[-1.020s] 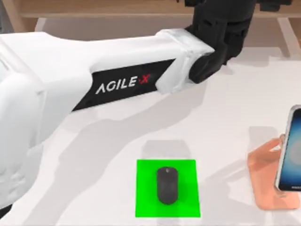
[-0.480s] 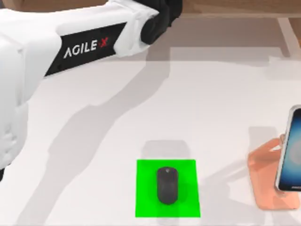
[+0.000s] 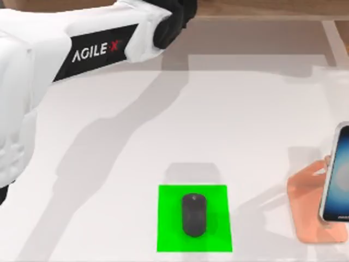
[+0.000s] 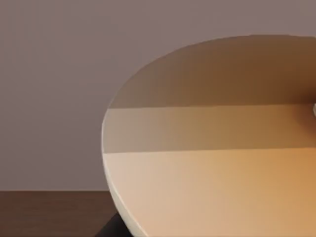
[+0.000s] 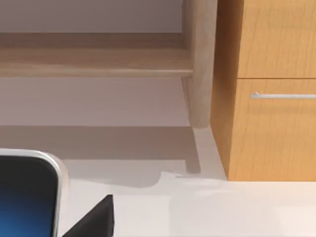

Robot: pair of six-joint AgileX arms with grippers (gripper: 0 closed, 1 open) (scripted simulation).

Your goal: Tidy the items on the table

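A small black mouse (image 3: pixel 194 214) lies in the middle of a bright green mat (image 3: pixel 218 240) near the front of the white table (image 3: pixel 109 164). At the table's right edge a silver-edged phone (image 3: pixel 338 174) leans on a pink-copper stand (image 3: pixel 308 213). My left arm (image 3: pixel 98 49) reaches across the back left, and its dark wrist (image 3: pixel 174 22) runs past the top edge. A broad tan rounded surface (image 4: pixel 222 187) lies close in the left wrist view; I cannot tell what it is. The phone's corner (image 5: pixel 24 197) appears in the right wrist view beside a dark finger (image 5: pixel 94 219).
A light wooden shelf (image 3: pixel 262 8) runs along the back of the table. In the right wrist view a wooden post (image 5: pixel 200 64) and a drawer front with a metal handle (image 5: pixel 281 95) stand behind the table.
My left arm has swung from the back middle toward the back left, and its dark wrist has slid up past the top edge. Mouse, mat, phone and stand have not moved.
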